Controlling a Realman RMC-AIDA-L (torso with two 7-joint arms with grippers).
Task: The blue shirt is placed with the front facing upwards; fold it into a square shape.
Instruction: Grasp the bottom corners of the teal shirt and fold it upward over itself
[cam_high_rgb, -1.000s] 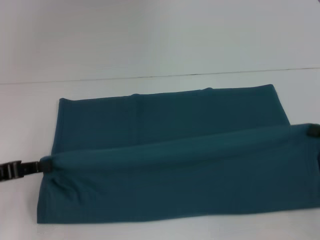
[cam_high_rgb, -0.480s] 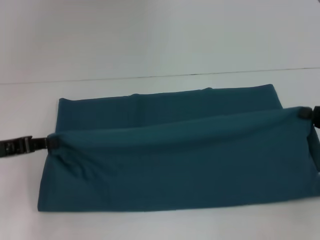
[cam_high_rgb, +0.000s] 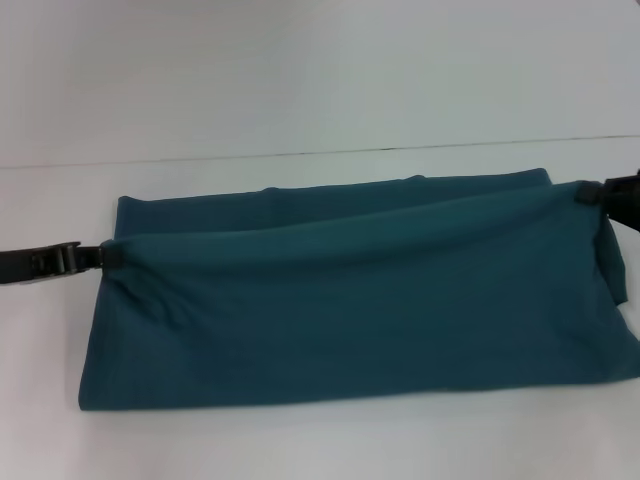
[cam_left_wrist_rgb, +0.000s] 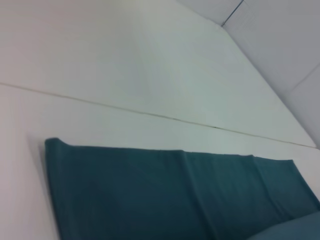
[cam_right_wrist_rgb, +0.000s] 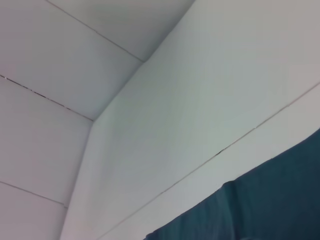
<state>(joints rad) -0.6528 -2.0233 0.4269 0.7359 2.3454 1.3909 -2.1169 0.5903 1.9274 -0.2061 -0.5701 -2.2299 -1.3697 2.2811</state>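
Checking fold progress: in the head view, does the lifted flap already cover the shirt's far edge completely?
No, a strip of the blue shirt shows beyond the flap held by both pincers.

Shirt (cam_high_rgb: 350, 310): lies across the middle of the bench (cam_high_rgb: 300, 90), long side running left to right.
Upper layer: lifted over the lower layer, whose far strip shows behind it.
Left claw (cam_high_rgb: 100, 256): at the shirt's left end, clamped on the raised edge.
Right claw (cam_high_rgb: 592, 194): at the far right corner, pinching that edge.

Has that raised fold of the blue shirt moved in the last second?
Yes. Both grippers carried the blue shirt's raised fold away from the robot, nearer the table seam.
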